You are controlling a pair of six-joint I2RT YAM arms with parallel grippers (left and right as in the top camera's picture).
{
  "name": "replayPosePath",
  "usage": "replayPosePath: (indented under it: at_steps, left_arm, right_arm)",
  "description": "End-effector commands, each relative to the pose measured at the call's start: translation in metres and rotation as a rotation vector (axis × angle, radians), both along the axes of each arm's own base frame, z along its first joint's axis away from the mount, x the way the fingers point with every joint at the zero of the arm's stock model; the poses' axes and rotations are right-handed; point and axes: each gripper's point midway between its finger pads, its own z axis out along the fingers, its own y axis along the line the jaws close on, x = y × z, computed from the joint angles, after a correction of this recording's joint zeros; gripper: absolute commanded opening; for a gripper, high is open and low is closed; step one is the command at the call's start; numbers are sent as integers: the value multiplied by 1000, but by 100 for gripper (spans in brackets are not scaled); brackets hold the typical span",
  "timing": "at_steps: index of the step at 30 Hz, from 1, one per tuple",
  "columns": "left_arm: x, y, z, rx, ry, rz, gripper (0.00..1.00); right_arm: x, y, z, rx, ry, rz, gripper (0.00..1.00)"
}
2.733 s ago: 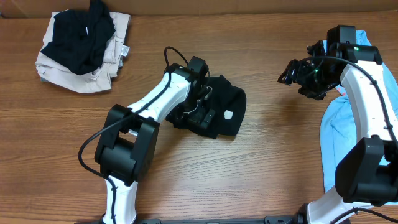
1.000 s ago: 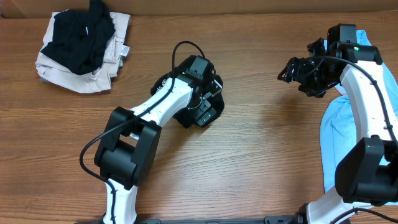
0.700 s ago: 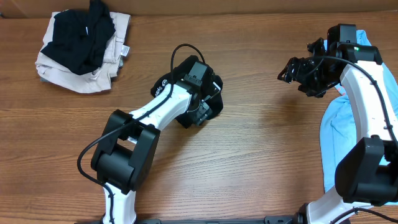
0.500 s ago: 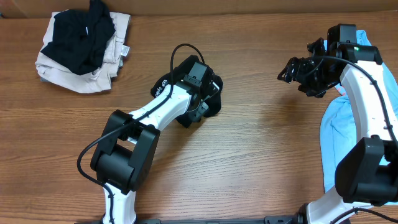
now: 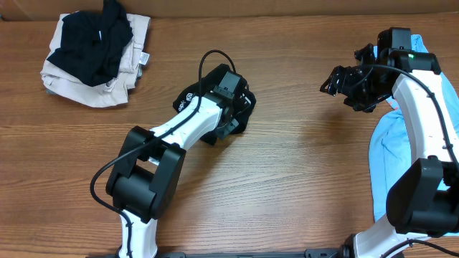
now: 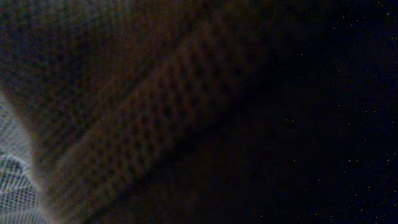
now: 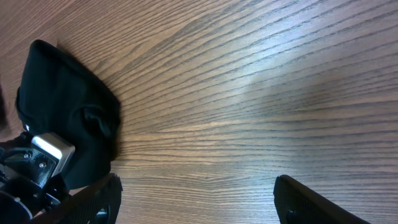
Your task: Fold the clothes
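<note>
Up close, black top (image 6: 161,118) shows knit weave.

Robot lab: wooden table (image 5: 301,186), two arms (image 5: 188,119)

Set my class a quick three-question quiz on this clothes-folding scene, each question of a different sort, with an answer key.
1. True or false: the right gripper is open, with nothing between its fingers.
2. Which item is the left arm pressed into? A. the black top B. a red towel C. a white sock
3. Fill in: in the overhead view, the pile of beige and black clothes lies at the table's far ____ corner.
Key: 1 true; 2 A; 3 left.
</note>
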Motion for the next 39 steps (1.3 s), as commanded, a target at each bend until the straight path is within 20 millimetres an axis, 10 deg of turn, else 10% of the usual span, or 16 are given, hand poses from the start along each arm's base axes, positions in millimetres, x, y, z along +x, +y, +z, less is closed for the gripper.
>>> replayPosePath:
  at_steps: [1,8,20,28,39]
  left_arm:
    - [2,22,-11,88,23,109,4]
    - [38,16,56,43,-50,190,4]
    - [91,58,231,-101,-301,389,4]
    - [107,165,334,-115,-602,693,4]
    - [117,318,326,-77,-711,1067,4]
  right_arm:
    - [3,2,13,1,-41,8,82]
    - [2,2,13,1,-37,8,82]
    - [2,2,13,1,-37,8,82]
    - [2,2,13,1,-37,8,82]
    - [2,2,13,1,-37,8,82]
